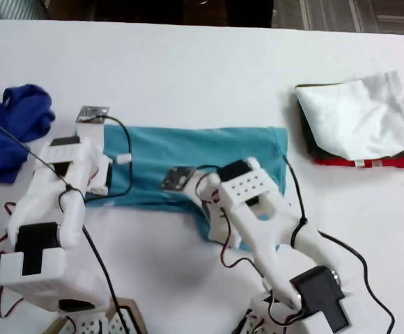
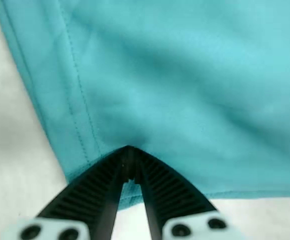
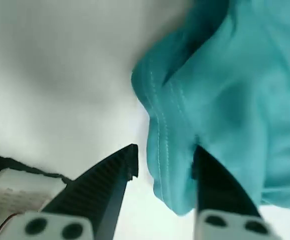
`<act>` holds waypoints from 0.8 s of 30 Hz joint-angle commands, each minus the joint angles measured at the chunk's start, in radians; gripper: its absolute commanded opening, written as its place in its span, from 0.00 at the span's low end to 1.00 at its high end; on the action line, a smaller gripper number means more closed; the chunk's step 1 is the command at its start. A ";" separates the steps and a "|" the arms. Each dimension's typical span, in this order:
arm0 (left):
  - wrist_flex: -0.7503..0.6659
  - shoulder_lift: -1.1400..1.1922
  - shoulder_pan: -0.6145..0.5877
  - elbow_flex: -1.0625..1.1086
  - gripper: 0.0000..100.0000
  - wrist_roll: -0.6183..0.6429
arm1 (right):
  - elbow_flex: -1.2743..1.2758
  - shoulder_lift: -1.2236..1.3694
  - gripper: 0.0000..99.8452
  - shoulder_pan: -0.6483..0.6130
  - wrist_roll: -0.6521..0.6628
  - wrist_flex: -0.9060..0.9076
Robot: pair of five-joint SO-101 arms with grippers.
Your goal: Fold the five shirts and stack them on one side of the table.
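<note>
At frame centre, teal shirt (image 1: 188, 156): we see it lying as a long band on the white table (image 1: 188, 62)
Left gripper (image 2: 129, 152): jaws pressed together, pinching the teal shirt's hem at its left end
Right gripper (image 3: 165, 152): jaws spread, a bunched hem between them
Folded stack (image 1: 359, 122): right of frame, white on top, red at the bottom
Blue shirt (image 1: 14, 132): crumpled at the left edge

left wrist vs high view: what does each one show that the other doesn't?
Left wrist: the left pincer closed on the teal shirt at its edge, with the hem stitching close up. High: a crumpled blue shirt at one side and a folded stack, white on top, at the other. Both: the teal shirt lying on the white table.
</note>
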 commanded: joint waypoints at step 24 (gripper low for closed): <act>-0.006 0.006 -0.012 -0.030 0.03 -0.009 | 0.038 0.259 0.07 0.051 -0.006 -0.179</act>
